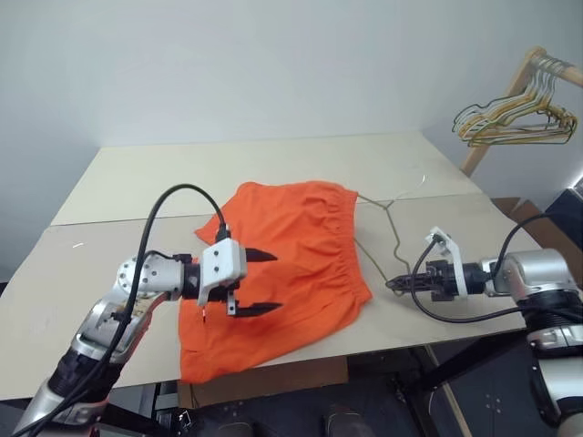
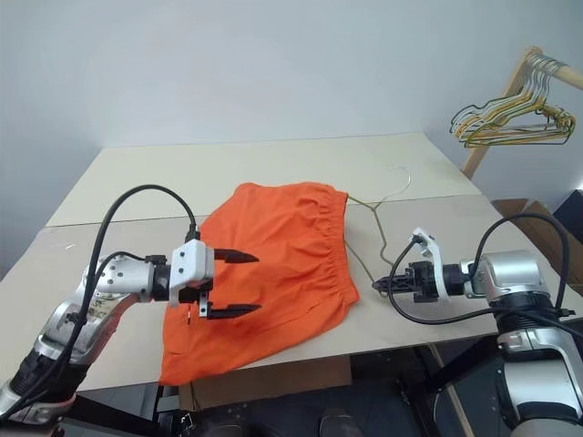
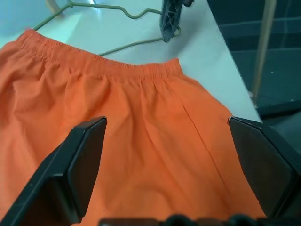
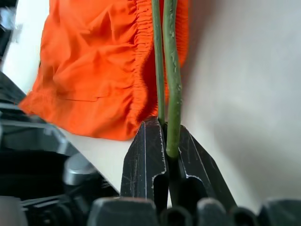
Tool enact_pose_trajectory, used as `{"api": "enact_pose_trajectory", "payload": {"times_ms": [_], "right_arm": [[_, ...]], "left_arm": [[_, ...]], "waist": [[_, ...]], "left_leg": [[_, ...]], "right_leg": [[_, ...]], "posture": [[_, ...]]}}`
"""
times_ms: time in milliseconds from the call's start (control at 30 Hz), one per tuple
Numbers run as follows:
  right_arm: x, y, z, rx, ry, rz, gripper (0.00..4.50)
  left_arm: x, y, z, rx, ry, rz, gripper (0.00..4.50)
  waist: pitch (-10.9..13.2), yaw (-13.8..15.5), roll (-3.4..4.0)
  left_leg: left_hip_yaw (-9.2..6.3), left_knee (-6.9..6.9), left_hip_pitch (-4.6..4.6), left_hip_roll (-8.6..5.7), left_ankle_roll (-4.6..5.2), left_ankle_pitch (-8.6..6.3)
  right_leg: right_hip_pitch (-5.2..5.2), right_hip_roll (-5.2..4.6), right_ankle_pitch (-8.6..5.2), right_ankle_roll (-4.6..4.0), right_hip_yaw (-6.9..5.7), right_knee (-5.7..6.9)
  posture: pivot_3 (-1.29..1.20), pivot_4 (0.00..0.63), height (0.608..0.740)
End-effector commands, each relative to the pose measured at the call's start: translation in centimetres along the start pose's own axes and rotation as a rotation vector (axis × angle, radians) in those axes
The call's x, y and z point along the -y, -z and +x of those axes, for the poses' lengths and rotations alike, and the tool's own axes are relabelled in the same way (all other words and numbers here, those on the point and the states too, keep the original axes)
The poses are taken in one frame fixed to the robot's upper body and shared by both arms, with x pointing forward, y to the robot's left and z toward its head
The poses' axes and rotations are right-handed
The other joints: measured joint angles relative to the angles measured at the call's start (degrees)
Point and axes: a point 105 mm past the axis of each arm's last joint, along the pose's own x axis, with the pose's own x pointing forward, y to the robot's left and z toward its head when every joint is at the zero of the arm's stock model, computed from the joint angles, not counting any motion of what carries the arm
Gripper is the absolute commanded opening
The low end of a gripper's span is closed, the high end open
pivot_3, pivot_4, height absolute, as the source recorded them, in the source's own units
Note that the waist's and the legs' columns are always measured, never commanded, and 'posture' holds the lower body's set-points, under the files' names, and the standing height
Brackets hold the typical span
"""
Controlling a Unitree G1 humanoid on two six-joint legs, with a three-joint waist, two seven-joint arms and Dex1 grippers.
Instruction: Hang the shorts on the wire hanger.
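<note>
The orange shorts (image 1: 291, 255) lie flat on the table, their gathered waistband toward the right. My left gripper (image 1: 262, 283) hovers just above the shorts' left part, open, nothing between its fingers (image 3: 89, 160). The thin grey-olive wire hanger (image 1: 393, 232) is held a little above the table right beside the waistband, hook pointing to the far side. My right gripper (image 1: 393, 284) is shut on the hanger's near corner, where two wires (image 4: 171, 94) meet between its fingers, close to the table's front edge.
A bunch of yellow and green hangers (image 1: 515, 123) hangs on a wooden rod at the back right. The beige table (image 1: 273, 164) stretches far behind the shorts. Its front edge runs just below the shorts and my right gripper.
</note>
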Motion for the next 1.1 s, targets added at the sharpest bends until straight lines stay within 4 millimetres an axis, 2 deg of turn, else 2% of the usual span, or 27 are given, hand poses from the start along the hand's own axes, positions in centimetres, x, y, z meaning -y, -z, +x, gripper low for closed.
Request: {"api": "enact_pose_trajectory", "payload": {"times_ms": [33, 200, 300, 500, 600, 700, 1100], "right_arm": [[-1.3, -1.9, -0.5, 0.049, 0.049, -0.281, 0.00], [-2.4, -2.2, 0.4, 0.033, 0.080, -0.526, 0.00], [-3.1, -2.8, 1.0, 0.034, 0.077, -0.616, 0.00], [-5.2, -4.4, 2.8, 0.042, 0.048, -0.764, 0.00], [-6.0, -4.9, 3.4, 0.035, 0.041, -0.814, 0.00], [-6.7, -5.4, 3.8, 0.043, 0.026, -0.837, 0.00], [-7.7, -4.8, 4.3, -0.021, 0.015, -0.956, 0.00]], "left_arm": [[-4.2, -2.3, -0.5, 0.048, -0.133, 0.095, 4.48], [-8.7, -5.1, -1.6, 0.093, -0.178, 0.191, 4.48], [-10.4, -6.2, -2.1, 0.107, -0.166, 0.223, 4.48], [-12.8, -6.4, -2.0, 0.055, -0.098, 0.266, 4.48], [-12.9, -6.4, -2.0, 0.020, -0.004, 0.270, 4.48], [-12.3, -5.8, -2.3, -0.032, 0.118, 0.259, 4.48], [-11.8, -3.7, -1.6, -0.199, 0.261, 0.168, 4.48]], "waist": [[0.00, 0.11, 0.00], [0.00, -0.28, 0.00], [0.00, -0.84, 0.00], [0.00, -1.86, 0.00], [0.00, -1.86, 0.00], [0.00, -2.01, 0.00], [0.02, -2.88, 0.03]], "left_leg": [[0.00, 0.01, -0.01, -0.01, 0.00, 0.00], [0.01, 0.05, -0.06, -0.03, 0.00, 0.00], [0.03, 0.05, -0.10, -0.02, 0.00, 0.00], [0.00, 0.05, -0.12, -0.02, 0.00, 0.00], [-0.02, 0.05, -0.28, -0.03, 0.00, 0.00], [-0.04, 0.19, -0.82, -0.04, 0.01, 0.01], [-0.24, 0.66, -1.14, -0.01, 0.11, -0.06]], "right_leg": [[0.00, 0.00, 0.00, 0.00, -0.02, 0.00], [-0.03, 0.00, 0.00, 0.03, -0.01, -0.02], [-0.09, 0.00, 0.00, 0.03, 0.01, -0.02], [-0.10, 0.01, 0.00, 0.03, 0.00, -0.01], [-0.25, 0.01, 0.00, 0.03, -0.02, -0.01], [-0.74, 0.01, 0.01, 0.01, -0.04, 0.12], [-0.80, -0.01, 0.04, 0.11, -0.19, 0.20]], "posture": [[-0.09, 0.000, 0.740], [-0.09, 0.000, 0.740], [-0.10, 0.000, 0.740], [-0.11, 0.000, 0.740], [-0.10, 0.000, 0.740], [-0.11, 0.000, 0.740], [-0.12, 0.000, 0.740]]}}
